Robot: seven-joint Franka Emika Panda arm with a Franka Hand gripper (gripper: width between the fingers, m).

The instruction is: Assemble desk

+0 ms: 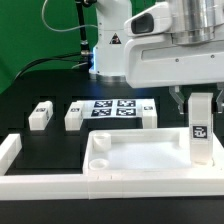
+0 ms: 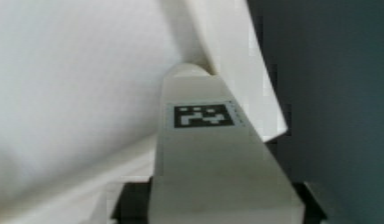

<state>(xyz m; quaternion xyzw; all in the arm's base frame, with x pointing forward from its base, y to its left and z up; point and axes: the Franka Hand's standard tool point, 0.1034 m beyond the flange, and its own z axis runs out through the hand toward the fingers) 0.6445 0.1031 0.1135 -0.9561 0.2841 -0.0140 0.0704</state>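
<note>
Jaws clamped on a short white leg (image 1: 200, 135), the Panda's gripper (image 1: 199, 101) holds the part upright, tag facing outward, at a corner of the tray-like tabletop (image 1: 120, 165) as the desk goes together. By the look of it, the step in hand is seating this leg in a corner socket: its lower end stands directly below the jaws, at or just inside the raised rim. The next move appears to call for squaring the foot to the socket and pressing straight down, with a turn if the joint needs one, before the grip is released.

A second leg (image 1: 39, 116) and a third leg (image 1: 75, 115) lie well apart from the jaws, on the far side of the marker board (image 1: 113, 108). A white block (image 1: 147, 113) at the board's end nearer the jaws may be the fourth, but it is too small to tell.

The socket itself is hidden behind the held leg, so it cannot be told whether the foot has entered. In the wrist view the dark fingers (image 2: 136, 200) flank the leg, but its far end and the tray beyond blur to plain white. Most of the arm above the jaws is cut off.
</note>
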